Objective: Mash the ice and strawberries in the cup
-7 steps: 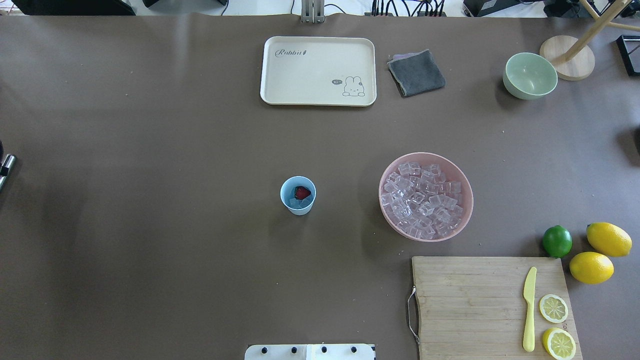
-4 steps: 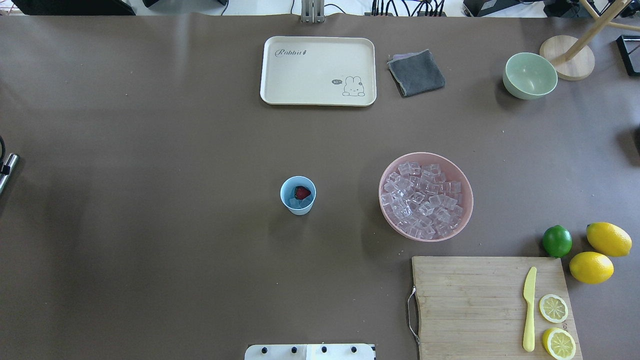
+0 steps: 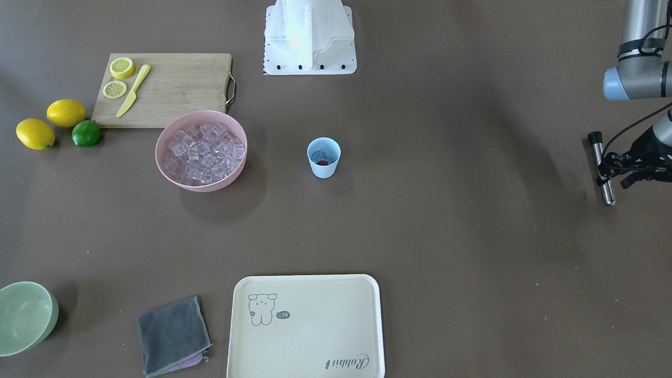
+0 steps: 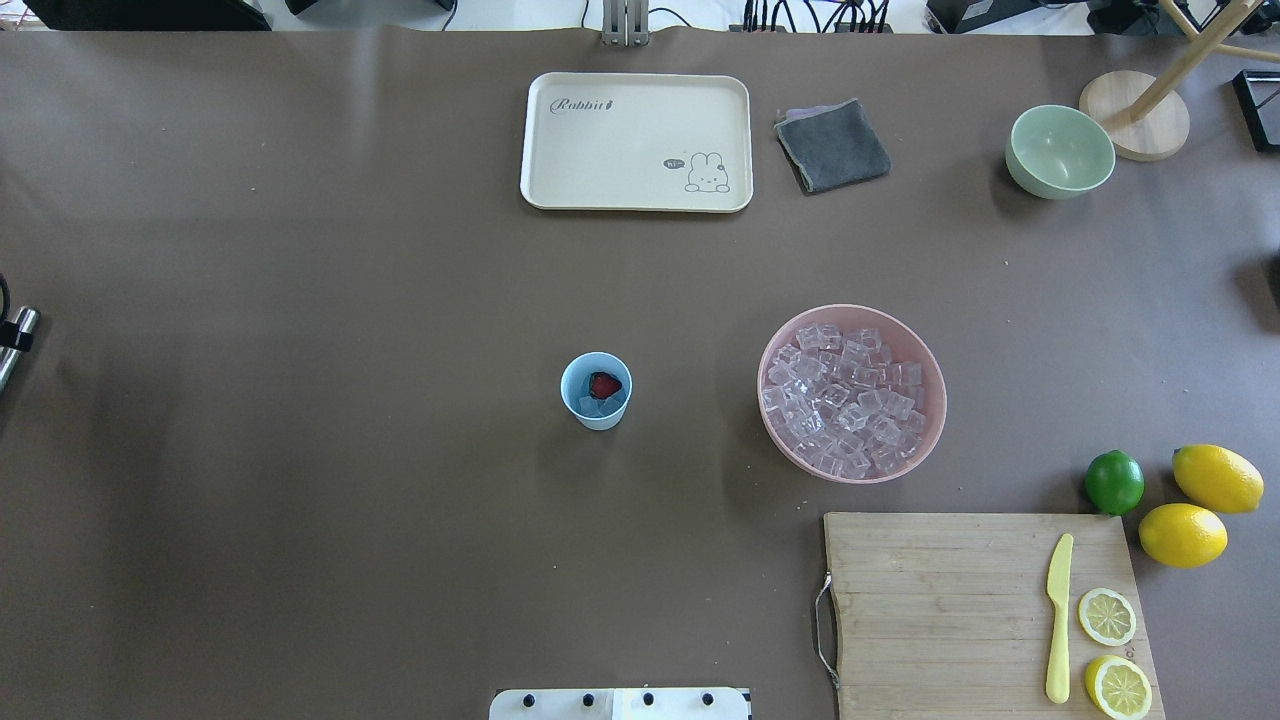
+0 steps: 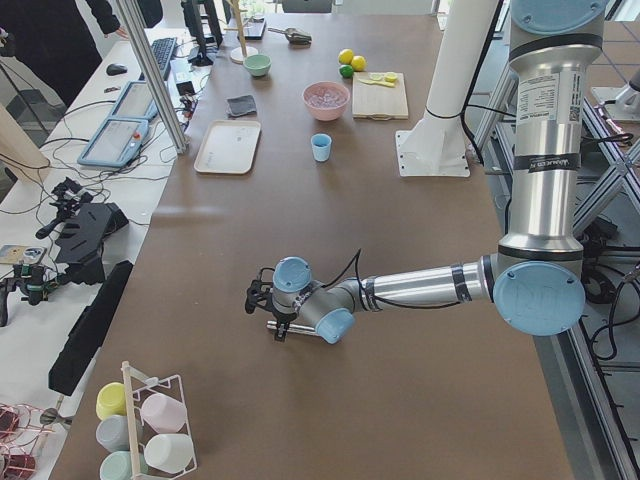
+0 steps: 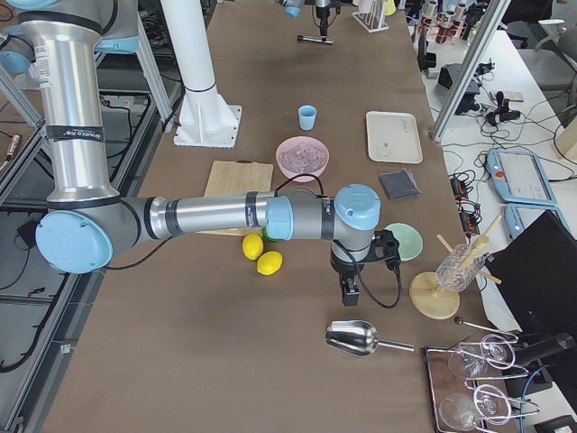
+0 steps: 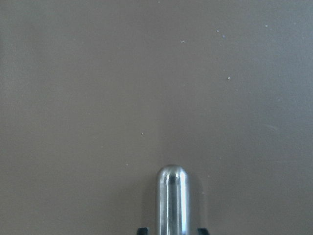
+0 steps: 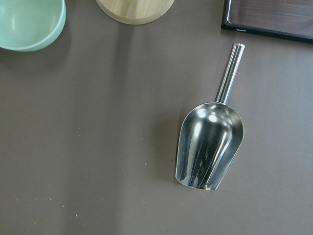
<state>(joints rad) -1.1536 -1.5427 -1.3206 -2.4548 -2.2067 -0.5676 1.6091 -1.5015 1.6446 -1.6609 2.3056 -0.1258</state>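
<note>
The light-blue cup (image 4: 596,392) stands upright mid-table, with a red strawberry (image 4: 604,384) and a little clear ice (image 4: 590,406) inside; the cup (image 3: 323,157) also shows in the front view. More ice (image 4: 845,400) fills the pink bowl (image 4: 930,400) to its right. At the table's far left end, well away from the cup, my left gripper (image 3: 606,170) is opening around a metal rod (image 3: 598,152), whose rounded end (image 7: 172,196) shows in the left wrist view. My right gripper (image 6: 350,287) hovers by the green bowl; I cannot tell whether it is open or shut.
A cream tray (image 4: 636,141), grey cloth (image 4: 832,146) and green bowl (image 4: 1060,150) line the far edge. A cutting board (image 4: 940,600) carries a yellow knife and lemon slices, with a lime (image 4: 1114,482) and lemons beside it. A metal scoop (image 8: 209,147) lies under the right wrist.
The rod's tip at the view's left edge has shifted very slightly. The cup, bowls and everything else stand as before.
</note>
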